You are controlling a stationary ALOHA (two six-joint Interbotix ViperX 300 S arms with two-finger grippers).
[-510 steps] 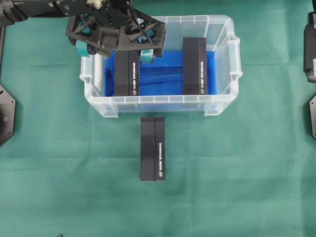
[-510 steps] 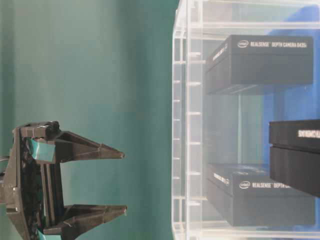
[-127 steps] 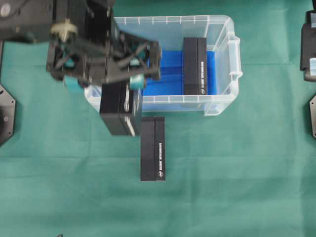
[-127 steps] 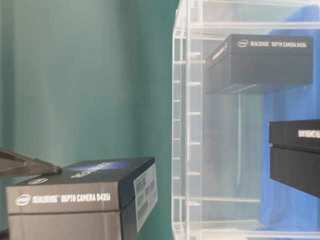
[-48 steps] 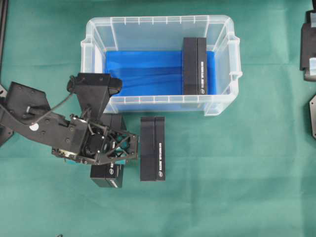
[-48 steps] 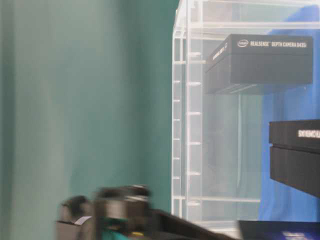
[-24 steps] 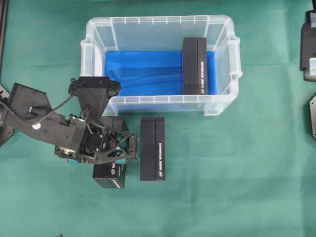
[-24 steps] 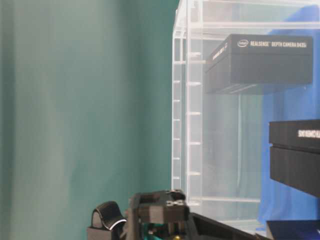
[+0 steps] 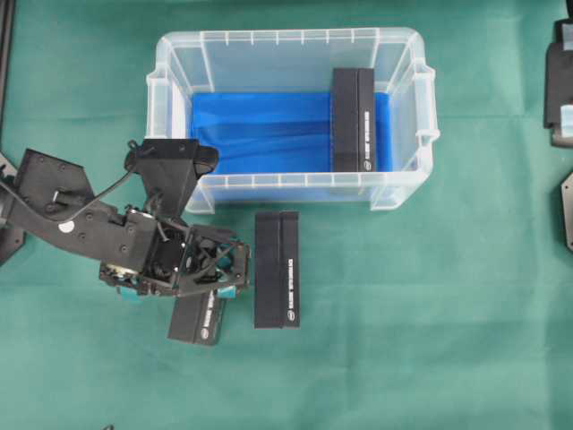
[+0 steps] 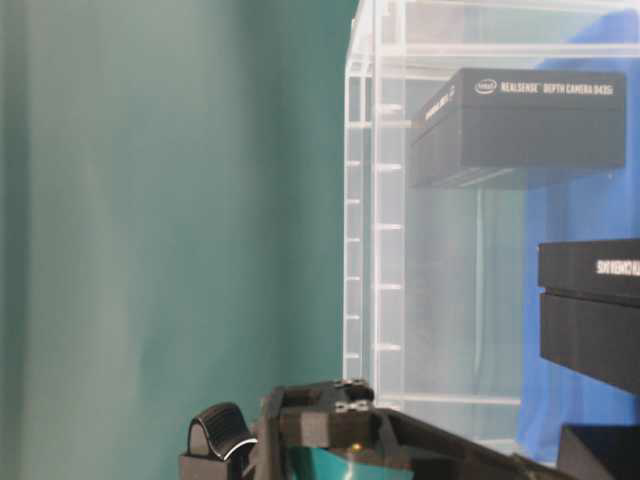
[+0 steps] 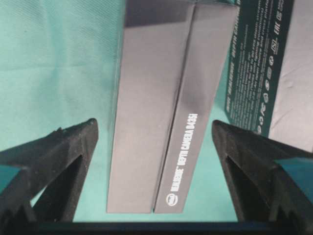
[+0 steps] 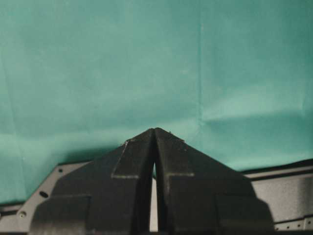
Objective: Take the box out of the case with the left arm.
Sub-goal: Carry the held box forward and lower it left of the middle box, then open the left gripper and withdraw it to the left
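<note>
My left gripper (image 9: 188, 278) hovers low over the green cloth in front of the case (image 9: 286, 36), which is a clear tub with a blue bottom. Its jaws stand open on either side of a black box (image 9: 199, 322) lying on the cloth. In the left wrist view the box (image 11: 146, 98) lies between the fingers (image 11: 63, 147) with green cloth showing on both sides, so nothing grips it. A second black box (image 9: 353, 119) stands inside the case at its right end. My right gripper (image 12: 154, 129) is shut and empty over bare cloth.
A third black box (image 9: 277, 269) lies on the cloth just right of the released one and shows at the right in the left wrist view (image 11: 259, 63). The right arm (image 9: 560, 81) rests at the table's far right edge.
The left jaws have opened and let go of the box. It now lies slightly skewed on the cloth beside the other box. The right arm has not moved.
</note>
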